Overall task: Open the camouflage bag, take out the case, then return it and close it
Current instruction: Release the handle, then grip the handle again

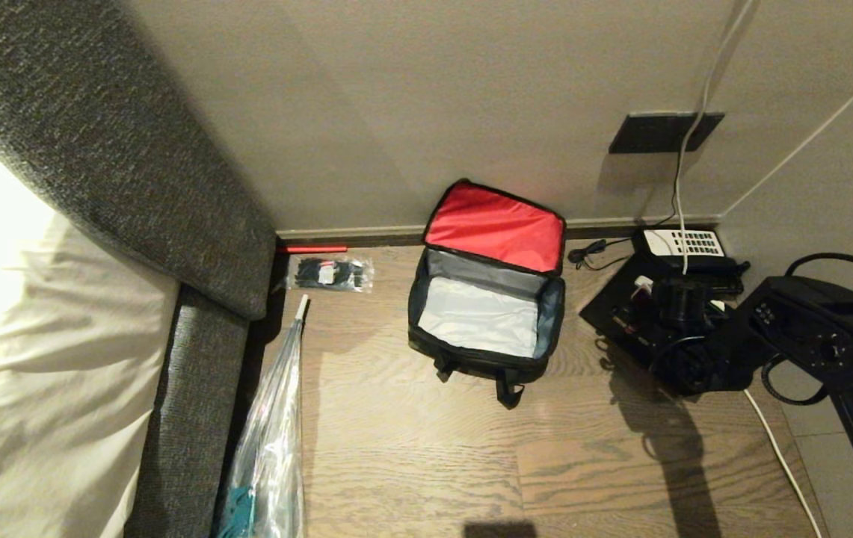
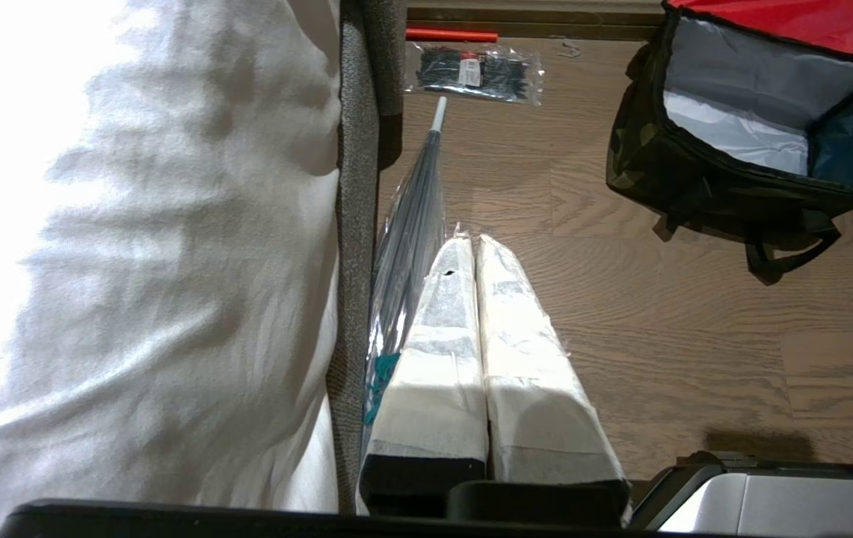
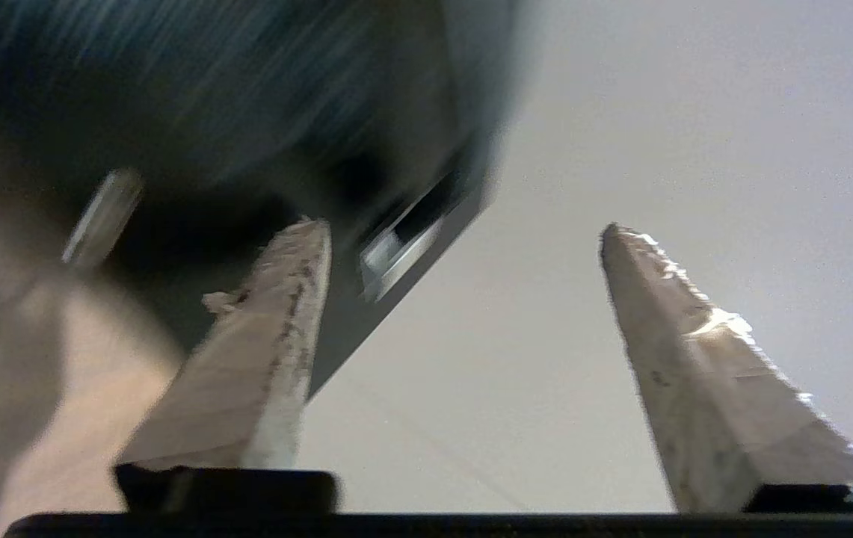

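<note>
The case (image 1: 624, 310) lies on the floor (image 1: 411, 448) right of the camouflage bag (image 1: 486, 314), largely hidden behind the right arm (image 1: 792, 336). The bag stands open, red lid raised against the wall. In the blurred right wrist view, the right pincer (image 3: 463, 239) is spread wide, gripping nothing. Left pincer (image 2: 471, 246) closed, hanging beside the bed (image 2: 134, 261).

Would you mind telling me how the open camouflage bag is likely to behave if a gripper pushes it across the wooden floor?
The camouflage bag would probably slide, not tip: it sits low and broad. Its soft walls look likely to buckle inward, since it shows only pale lining inside. The red-lined lid, leaning against the wall, may flop forward once pushed away.
</note>
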Motion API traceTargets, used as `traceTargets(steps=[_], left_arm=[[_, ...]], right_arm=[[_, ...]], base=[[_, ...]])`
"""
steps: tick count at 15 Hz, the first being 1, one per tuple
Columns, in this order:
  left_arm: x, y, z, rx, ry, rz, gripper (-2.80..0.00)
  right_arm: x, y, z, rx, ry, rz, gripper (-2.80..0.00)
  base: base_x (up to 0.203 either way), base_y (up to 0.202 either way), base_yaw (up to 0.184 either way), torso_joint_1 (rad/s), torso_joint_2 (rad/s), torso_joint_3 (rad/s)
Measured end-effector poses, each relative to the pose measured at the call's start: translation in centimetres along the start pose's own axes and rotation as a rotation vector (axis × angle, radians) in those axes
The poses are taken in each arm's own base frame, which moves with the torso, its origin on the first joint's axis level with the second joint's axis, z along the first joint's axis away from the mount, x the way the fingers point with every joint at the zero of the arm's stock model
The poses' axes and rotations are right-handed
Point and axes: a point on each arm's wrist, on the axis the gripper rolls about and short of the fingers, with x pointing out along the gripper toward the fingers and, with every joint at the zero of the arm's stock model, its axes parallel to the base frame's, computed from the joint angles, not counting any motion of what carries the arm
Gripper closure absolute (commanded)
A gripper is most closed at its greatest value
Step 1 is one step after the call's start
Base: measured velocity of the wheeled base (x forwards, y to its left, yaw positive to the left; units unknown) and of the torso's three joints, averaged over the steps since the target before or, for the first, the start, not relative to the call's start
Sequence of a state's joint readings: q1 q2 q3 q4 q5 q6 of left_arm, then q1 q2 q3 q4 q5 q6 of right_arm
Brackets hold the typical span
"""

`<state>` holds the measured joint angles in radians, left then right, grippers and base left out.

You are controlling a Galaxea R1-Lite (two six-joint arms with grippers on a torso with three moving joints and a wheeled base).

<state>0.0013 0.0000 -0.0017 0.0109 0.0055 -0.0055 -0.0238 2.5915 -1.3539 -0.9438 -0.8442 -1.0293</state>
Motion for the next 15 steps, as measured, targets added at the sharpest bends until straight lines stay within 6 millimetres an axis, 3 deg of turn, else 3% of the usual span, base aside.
traceTargets(steps=[3,5,8,11,15], left_arm=[[0.0,0.0,0.0,0.000,0.000,0.001,0.00],[0.0,0.0,0.0,0.000,0.000,0.001,0.00],[0.0,0.0,0.0,0.000,0.000,0.000,0.00],[0.0,0.0,0.0,0.000,0.000,-0.001,0.00],[0.0,0.0,0.0,0.000,0.000,0.000,0.00]], right_arm=[[-1.7,0.2,-1.0,-0.056,-0.046,0.101,-2.80],[-2.8,-1.3,-1.0,-0.044,-0.070,0.132,0.00],[-5.0,-5.7,-0.8,0.008,-0.106,0.144,0.00],[-8.4,-11.5,-2.0,0.098,-0.112,0.164,0.00],[-15.1,-19.8,-6.3,0.163,-0.127,0.188,0.00]], base=[[0.000,0.000,0.000,0.000,0.00,0.000],[0.000,0.000,0.000,0.000,0.00,0.000],[0.000,0.000,0.000,0.000,0.00,0.000],[0.000,0.000,0.000,0.000,0.00,0.000],[0.000,0.000,0.000,0.000,0.00,0.000]])
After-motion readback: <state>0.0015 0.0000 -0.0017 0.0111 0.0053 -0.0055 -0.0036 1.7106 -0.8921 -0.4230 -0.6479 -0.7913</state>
